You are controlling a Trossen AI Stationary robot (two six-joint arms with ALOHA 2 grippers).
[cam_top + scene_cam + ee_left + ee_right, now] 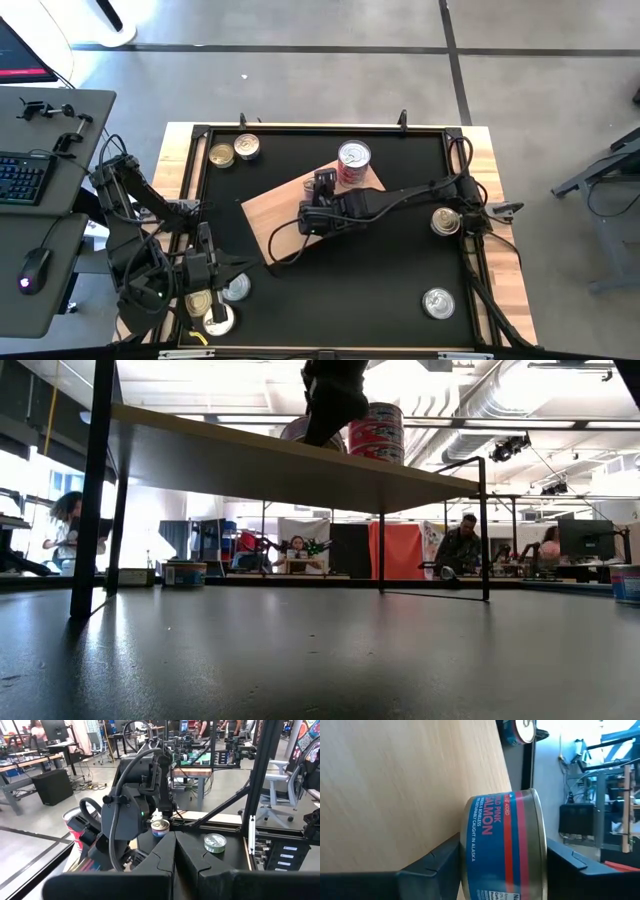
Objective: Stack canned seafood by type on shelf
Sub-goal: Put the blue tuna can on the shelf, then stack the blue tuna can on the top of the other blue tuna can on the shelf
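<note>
the right gripper [502, 865] is over the wooden shelf [275, 205], its two dark fingers clasping a blue and red salmon tin [505, 847] on either side. a stack of red-labelled tins [353, 162] stands near the shelf's far corner. the left gripper [175, 851] waits at the table's near left, fingers pressed together, beside loose tins [222, 306].
</note>
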